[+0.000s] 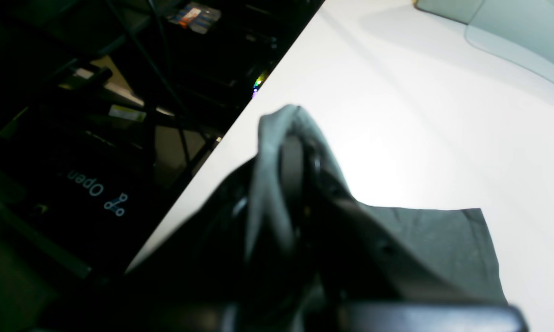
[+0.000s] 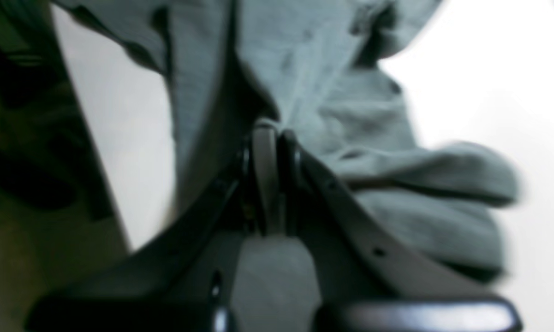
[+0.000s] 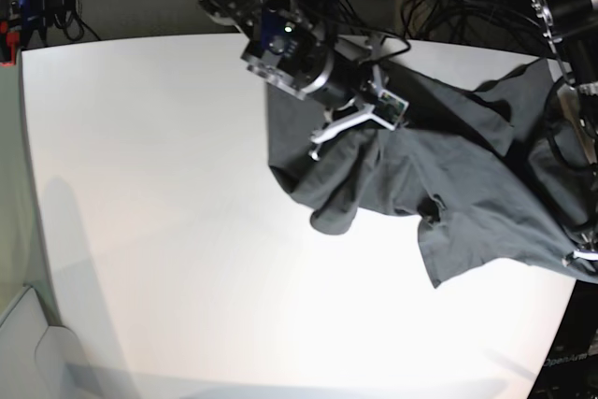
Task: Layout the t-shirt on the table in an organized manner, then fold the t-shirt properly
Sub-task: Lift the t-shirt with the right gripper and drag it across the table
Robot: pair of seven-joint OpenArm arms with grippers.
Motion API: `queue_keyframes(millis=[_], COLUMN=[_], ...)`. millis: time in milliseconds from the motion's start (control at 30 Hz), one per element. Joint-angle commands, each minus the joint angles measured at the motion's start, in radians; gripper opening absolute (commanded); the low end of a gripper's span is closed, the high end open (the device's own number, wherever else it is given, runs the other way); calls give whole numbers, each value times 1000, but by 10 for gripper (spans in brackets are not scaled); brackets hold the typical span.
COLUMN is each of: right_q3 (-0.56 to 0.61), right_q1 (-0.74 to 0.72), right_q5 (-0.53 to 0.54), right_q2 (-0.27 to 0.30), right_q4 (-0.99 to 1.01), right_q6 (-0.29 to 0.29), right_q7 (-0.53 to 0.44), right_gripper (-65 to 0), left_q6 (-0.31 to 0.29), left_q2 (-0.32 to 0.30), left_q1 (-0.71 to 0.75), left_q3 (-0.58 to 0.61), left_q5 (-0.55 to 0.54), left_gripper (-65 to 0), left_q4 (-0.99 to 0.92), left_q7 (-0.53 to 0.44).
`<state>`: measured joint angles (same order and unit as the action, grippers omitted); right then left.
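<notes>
Both tools (image 2: 270, 138) (image 1: 295, 152) pinch the t-shirt (image 3: 467, 184) above the table (image 3: 168, 212)

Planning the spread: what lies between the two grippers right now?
In the base view, only the t-shirt spans from right gripper to left gripper, rumpled on the table; both are shut on it.

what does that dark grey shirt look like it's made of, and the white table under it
The dark charcoal-grey t-shirt: soft matte knit, probably cotton; it bunches into limp folds with no shine. The large white table: a smooth, hard, matte top, maybe laminate; even surface with only soft glare and no grain.
</notes>
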<state>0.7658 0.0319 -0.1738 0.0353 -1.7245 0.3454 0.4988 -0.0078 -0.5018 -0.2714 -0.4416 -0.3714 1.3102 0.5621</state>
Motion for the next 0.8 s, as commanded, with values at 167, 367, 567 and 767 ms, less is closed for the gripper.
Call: queue_keyframes(millis=[167, 367, 567, 767], right_q3=[-1, 5, -39, -130], right_q1=[6, 46, 36, -100], right_q5=[10, 12, 12, 15], right_q2=[28, 28, 54, 44], right_q4=[-121, -128, -145, -84], right_q6=[-4, -1, 1, 17], right_q7=[-27, 42, 79, 82], right_gripper=[-628, -464, -379, -375], left_q6=[-1, 1, 1, 4], left_q2=[-22, -22, -21, -5], left_q1=[-21, -21, -19, 5], left_q3=[-6, -6, -6, -6], left_q5=[-2, -1, -1, -2], left_gripper=[-648, -648, -648, -648], left_q4=[15, 15, 15, 15], left_q7=[-32, -32, -32, -32])
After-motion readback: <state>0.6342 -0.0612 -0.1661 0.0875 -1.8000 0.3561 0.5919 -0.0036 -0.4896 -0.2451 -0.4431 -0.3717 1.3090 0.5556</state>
